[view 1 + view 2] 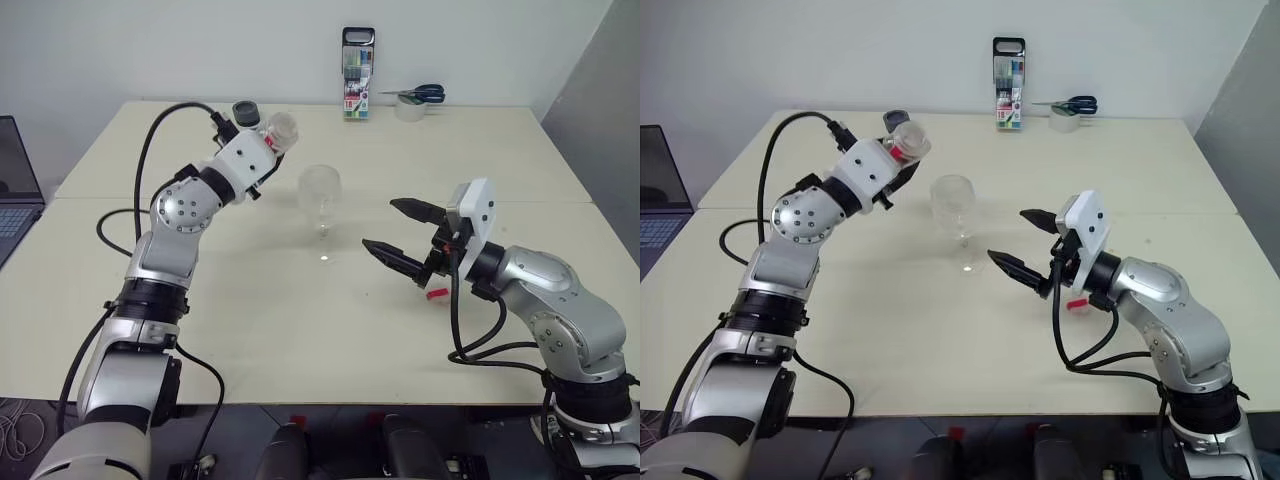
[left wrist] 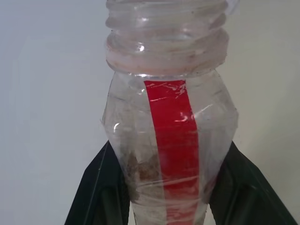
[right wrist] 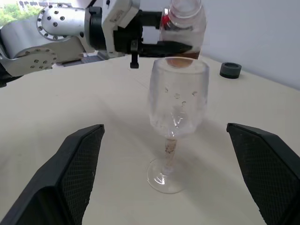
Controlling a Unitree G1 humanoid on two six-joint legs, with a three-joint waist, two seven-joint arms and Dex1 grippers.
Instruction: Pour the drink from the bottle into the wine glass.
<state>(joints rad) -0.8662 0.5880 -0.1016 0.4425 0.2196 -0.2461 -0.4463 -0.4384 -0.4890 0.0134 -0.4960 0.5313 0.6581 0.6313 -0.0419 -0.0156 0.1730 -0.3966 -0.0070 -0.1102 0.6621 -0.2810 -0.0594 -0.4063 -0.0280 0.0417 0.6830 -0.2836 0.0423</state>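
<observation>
My left gripper [image 1: 266, 158] is shut on the bottle [image 1: 280, 128], a small clear one with a red label strip [image 2: 174, 140]. It holds the bottle raised off the table, up and to the left of the wine glass [image 1: 320, 192]. The bottle's threaded neck [image 2: 166, 33] is bare, with no cap on it. A little amber drink [image 3: 186, 53] lies low in the bottle. The clear stemmed glass [image 3: 178, 103] stands upright at the table's middle. My right gripper [image 1: 380, 223] hangs open just right of the glass, its fingers [image 3: 77, 164] spread wide and pointing toward it without touching.
A small red cap [image 1: 437, 293] lies on the table under my right wrist. A tall marker pack [image 1: 357, 73] and scissors on a tape roll [image 1: 415, 97] stand at the far edge. A small dark round piece [image 3: 230, 70] sits behind the bottle. A laptop [image 1: 15, 180] lies at the left.
</observation>
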